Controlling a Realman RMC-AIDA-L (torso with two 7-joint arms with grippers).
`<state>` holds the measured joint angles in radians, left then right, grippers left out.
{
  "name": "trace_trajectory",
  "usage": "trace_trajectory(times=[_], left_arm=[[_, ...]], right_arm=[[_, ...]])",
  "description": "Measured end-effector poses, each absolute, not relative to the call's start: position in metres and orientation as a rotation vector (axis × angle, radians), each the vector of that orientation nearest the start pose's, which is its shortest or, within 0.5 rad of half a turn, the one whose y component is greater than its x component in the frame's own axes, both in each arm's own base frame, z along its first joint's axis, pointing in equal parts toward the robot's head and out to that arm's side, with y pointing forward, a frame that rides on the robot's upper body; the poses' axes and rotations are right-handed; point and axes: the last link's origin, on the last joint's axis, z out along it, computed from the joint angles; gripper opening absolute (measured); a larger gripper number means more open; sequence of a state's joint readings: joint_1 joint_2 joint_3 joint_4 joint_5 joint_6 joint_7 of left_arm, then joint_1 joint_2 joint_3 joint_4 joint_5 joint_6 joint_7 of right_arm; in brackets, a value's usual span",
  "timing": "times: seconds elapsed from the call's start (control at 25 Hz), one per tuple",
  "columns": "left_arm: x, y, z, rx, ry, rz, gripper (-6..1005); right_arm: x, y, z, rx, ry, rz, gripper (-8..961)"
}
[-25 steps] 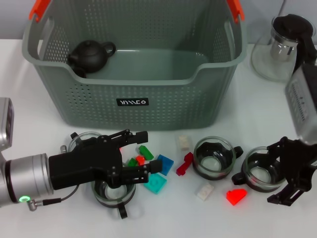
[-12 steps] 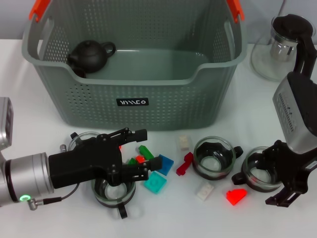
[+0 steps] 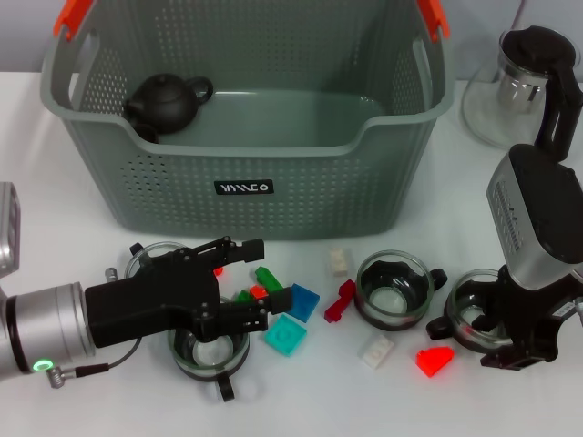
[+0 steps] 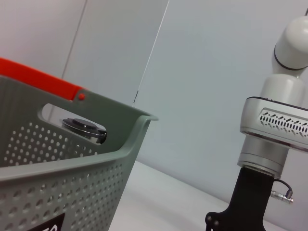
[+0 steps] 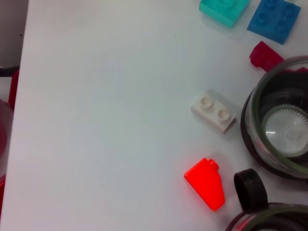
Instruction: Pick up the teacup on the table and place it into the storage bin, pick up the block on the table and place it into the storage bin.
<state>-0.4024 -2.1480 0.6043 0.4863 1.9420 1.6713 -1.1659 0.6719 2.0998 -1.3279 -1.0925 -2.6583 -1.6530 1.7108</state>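
The grey-green storage bin [image 3: 246, 137] stands at the back with a black teapot [image 3: 167, 102] inside; its wall also shows at the lower left of the left wrist view [image 4: 72, 168]. Glass teacups sit in front: one [image 3: 209, 350] under my left gripper, one [image 3: 150, 259] behind it, a middle teacup [image 3: 393, 289] [image 5: 284, 134], and a right teacup [image 3: 469, 314]. My left gripper [image 3: 258, 275] is open, its fingers either side of small green [image 3: 269, 278] and red [image 3: 258, 293] blocks. Low over the right teacup's right side is my right gripper [image 3: 510, 323], closing.
Loose blocks lie between the cups: blue [image 3: 303, 300] [image 5: 273, 19], teal [image 3: 286, 337] [image 5: 224, 7], dark red [image 3: 340, 300] [image 5: 264, 54], white [image 3: 375, 349] [image 5: 213, 110], another white [image 3: 339, 261], bright red [image 3: 434, 360] [image 5: 206, 183]. A glass pitcher [image 3: 524, 86] stands back right.
My right arm has swung left and come down closer over the right teacup. The left gripper has drifted slightly left; its fingers stay open.
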Motion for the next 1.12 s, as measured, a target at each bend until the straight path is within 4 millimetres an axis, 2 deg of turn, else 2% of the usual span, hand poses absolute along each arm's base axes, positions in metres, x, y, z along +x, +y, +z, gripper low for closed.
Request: trace_trajectory(times=[0.32, 0.52, 0.72, 0.88, 1.12], left_arm=[[-0.279, 0.266, -0.037, -2.645, -0.697, -1.006, 875], [-0.280, 0.266, -0.036, -2.632, -0.701, -1.009, 875], [-0.282, 0.265, -0.036, -2.629, -0.707, -1.008, 875], [-0.282, 0.265, -0.035, -2.629, -0.706, -1.010, 875], [-0.281, 0.264, -0.034, -2.633, -0.700, -1.015, 876]], right_arm=[[0.213, 0.339, -0.024, -3.068, 0.055, -0.827, 436], [0.212, 0.339, -0.023, -3.073, 0.050, -0.825, 190], [0.211, 0.339, -0.021, -3.079, 0.055, -0.824, 52], [0.206, 0.337, -0.015, -3.092, 0.073, -0.817, 52], [0.192, 0.323, 0.010, -3.146, 0.144, -0.753, 53]])
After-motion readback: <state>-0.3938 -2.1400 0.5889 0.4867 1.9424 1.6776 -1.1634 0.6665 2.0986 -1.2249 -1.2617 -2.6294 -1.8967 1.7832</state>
